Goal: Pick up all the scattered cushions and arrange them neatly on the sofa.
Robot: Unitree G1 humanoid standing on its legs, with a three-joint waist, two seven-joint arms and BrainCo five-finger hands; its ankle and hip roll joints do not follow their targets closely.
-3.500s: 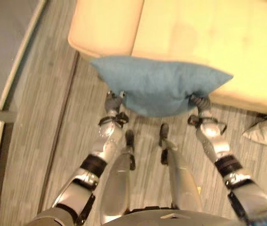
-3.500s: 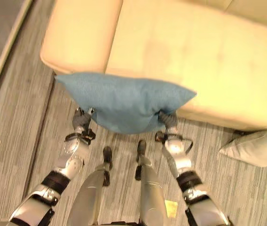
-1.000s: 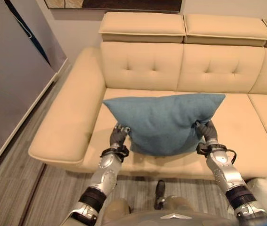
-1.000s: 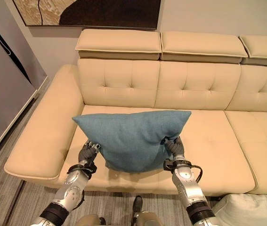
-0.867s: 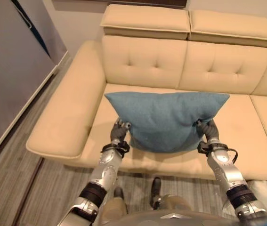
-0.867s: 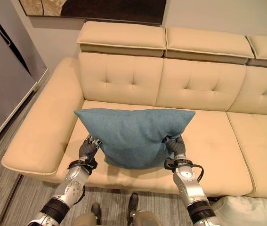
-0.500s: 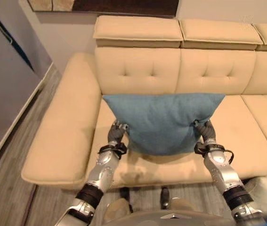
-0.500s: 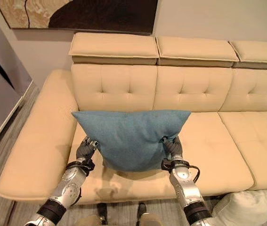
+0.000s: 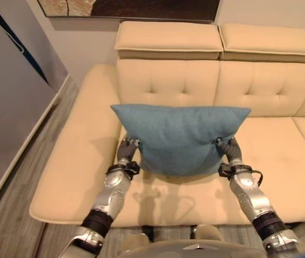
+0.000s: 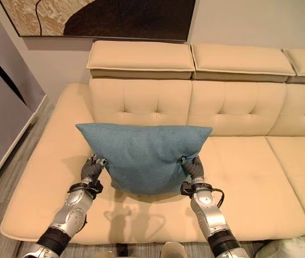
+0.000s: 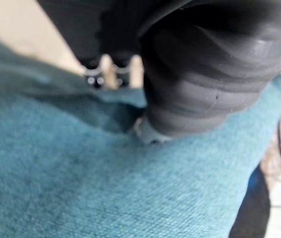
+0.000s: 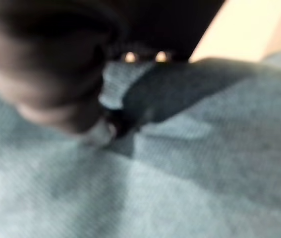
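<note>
Since three and a half seconds ago we have gone from holding the blue cushion (image 10: 144,156) over the floor in front of the sofa (image 10: 249,177) to holding it above the sofa's seat; over the last half second we have carried it further in over the seat, toward the backrest. We see the cushion held upright and clear of the seat, its shadow falling on the cream leather beneath it, with the tufted backrest behind. Our left robot hand (image 10: 91,171) grips its lower left edge and our right robot hand (image 10: 193,169) its lower right edge, each with fingers curled into the fabric; the wrist views show the blue cloth bunched against each hand's dark cover. At the lower right corner of the right eye view a pale cushion (image 10: 297,250) lies on the floor just in front of the sofa.
</note>
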